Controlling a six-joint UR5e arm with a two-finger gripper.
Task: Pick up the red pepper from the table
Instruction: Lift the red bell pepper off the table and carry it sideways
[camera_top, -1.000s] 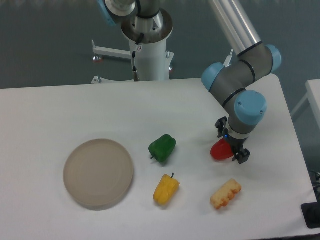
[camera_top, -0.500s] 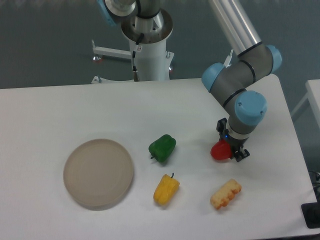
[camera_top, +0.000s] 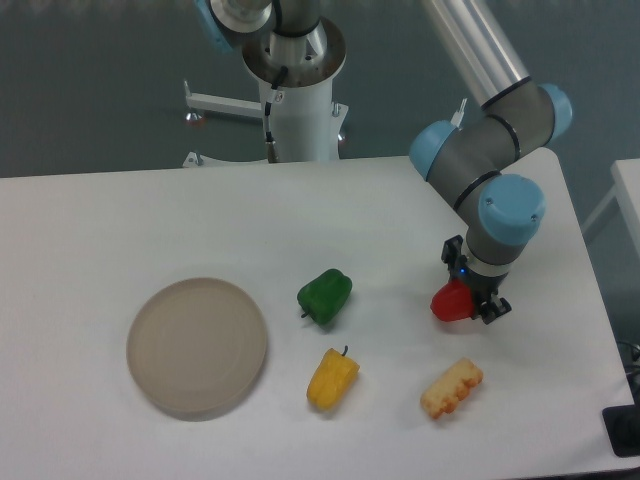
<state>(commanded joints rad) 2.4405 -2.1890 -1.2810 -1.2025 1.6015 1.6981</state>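
Observation:
The red pepper (camera_top: 449, 303) is a small glossy red lump at the right of the white table (camera_top: 120, 230). My gripper (camera_top: 472, 294) hangs straight down over it, its dark fingers shut on the pepper's right side. The wrist hides part of the pepper's top. Whether the pepper still touches the tabletop I cannot tell.
A green pepper (camera_top: 325, 295) lies mid-table and a yellow pepper (camera_top: 332, 378) just in front of it. A yellow-orange corn piece (camera_top: 451, 388) sits below the gripper. A round beige plate (camera_top: 197, 346) is at the left. The table's right edge is close to the arm.
The gripper closed in on the red pepper, and gripper and pepper together shifted slightly to the right.

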